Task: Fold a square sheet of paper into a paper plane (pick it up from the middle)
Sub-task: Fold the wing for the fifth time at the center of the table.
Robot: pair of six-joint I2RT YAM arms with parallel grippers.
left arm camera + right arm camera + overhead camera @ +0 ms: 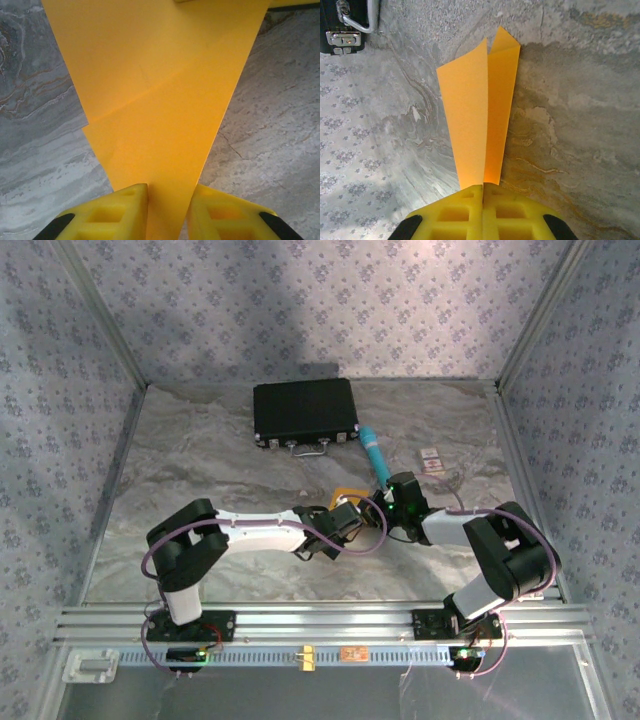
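The partly folded paper [475, 120] is pinched by the right gripper [483, 186], the left gripper [169, 191] spread around it; most folds likely remain.

Orange paper [160, 100] runs past the top edge; black case [327, 20] is corner-cropped.

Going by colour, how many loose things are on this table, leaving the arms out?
Orange-yellow folded paper sheet: 1
Black rectangular hard case: 1
Teal pen-like tube: 1
Small pale card: 1
Total: 4
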